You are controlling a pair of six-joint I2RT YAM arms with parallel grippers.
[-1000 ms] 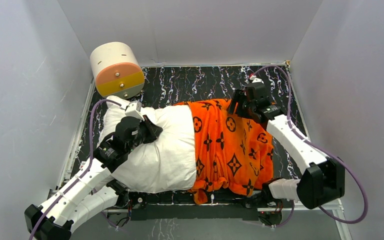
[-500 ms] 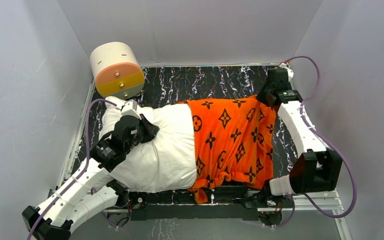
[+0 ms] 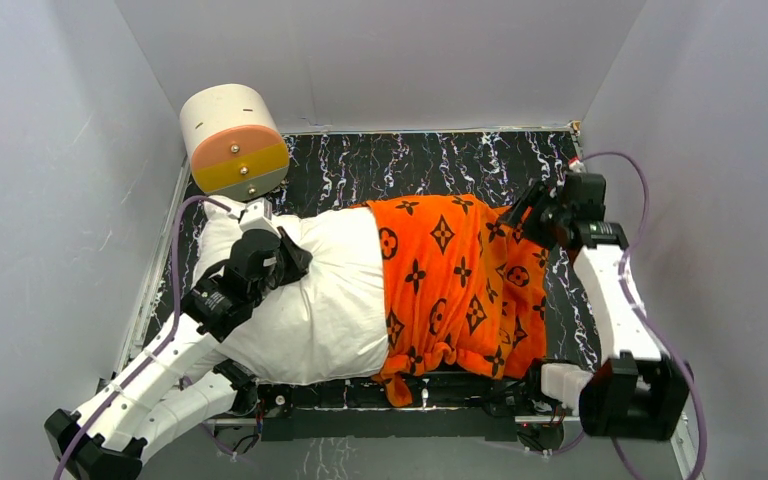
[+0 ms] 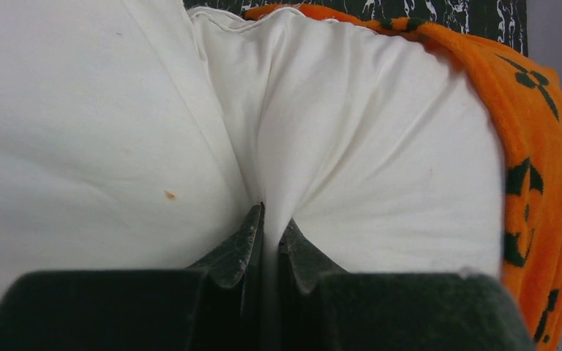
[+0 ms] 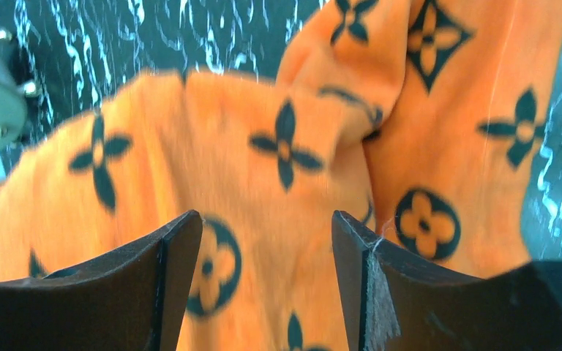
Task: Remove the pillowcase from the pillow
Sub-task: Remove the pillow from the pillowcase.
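Item: bright orange plush pillowcase with black flower and circle motifs. It covers only the right half of the plump white rectangular pillow, which lies across the black marbled table

Handling, as I judge it: light, limp, likely to bunch and drag on the stuffing rather than slide; I'd take it by a deep pinch at its loose right edge

Left gripper: clamped on a fold of the pillow's bare white fabric, anchoring it

Right gripper: jaws apart above the orange cloth, gripping nothing
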